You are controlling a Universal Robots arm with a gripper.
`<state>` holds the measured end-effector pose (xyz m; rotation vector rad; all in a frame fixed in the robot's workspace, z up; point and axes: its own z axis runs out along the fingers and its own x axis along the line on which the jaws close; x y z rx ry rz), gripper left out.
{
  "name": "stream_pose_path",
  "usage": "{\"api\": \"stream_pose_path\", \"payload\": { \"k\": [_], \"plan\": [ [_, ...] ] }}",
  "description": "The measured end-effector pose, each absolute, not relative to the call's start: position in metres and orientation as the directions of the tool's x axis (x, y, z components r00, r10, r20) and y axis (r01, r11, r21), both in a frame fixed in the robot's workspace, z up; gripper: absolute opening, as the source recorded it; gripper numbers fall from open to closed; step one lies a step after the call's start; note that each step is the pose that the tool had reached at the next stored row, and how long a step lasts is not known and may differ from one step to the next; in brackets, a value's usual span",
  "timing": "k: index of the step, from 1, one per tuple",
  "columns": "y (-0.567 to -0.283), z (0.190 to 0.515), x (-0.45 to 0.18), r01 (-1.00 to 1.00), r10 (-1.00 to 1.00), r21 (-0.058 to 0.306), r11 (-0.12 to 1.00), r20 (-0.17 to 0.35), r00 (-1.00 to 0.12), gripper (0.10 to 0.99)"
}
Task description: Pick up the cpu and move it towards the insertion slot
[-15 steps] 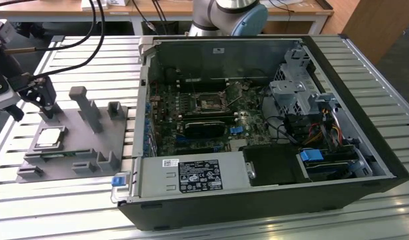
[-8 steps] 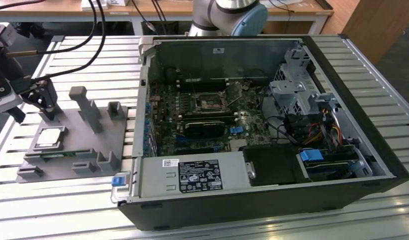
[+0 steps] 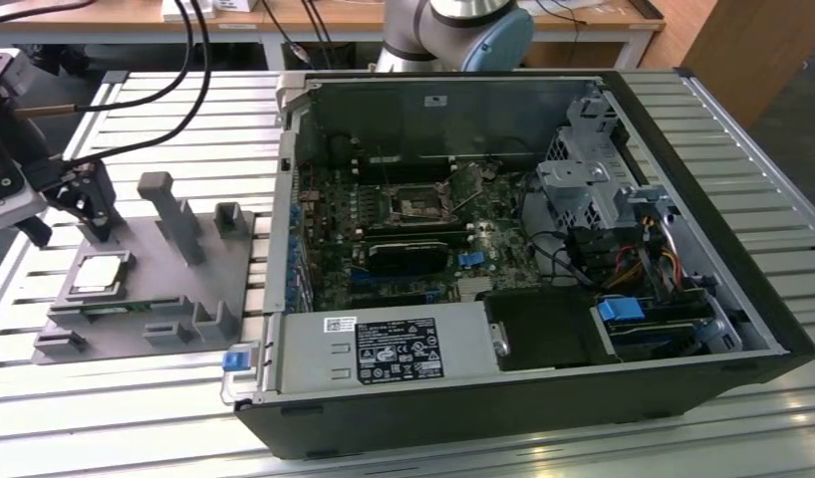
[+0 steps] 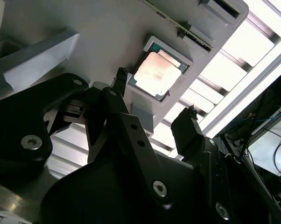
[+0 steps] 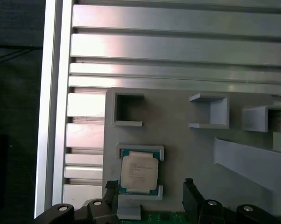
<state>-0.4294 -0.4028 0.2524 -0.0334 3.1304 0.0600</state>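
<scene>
Black gripper (image 4: 155,92) hangs wide open over the cpu (image 4: 154,70), which lies flat in its pocket near the edge of the grey block (image 5: 178,154), well apart from the insertion slot (image 3: 417,204), and I think it should sit centred before squeezing gently.

Slatted aluminium counter (image 3: 116,418), brightly lit; behind, pale wooden desk (image 3: 341,12) on grey legs; wooden panel (image 3: 726,35) at the exterior view's right; dark floor (image 3: 806,129).
</scene>
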Motion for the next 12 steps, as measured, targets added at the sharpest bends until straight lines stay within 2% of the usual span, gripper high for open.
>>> {"api": "stream_pose_path", "payload": {
  "k": [12],
  "plan": [
    [-0.405, 0.24, -0.431, -0.021, -0.021, 0.038, 0.999, -0.011, -1.0, 0.659]
  ]
}}
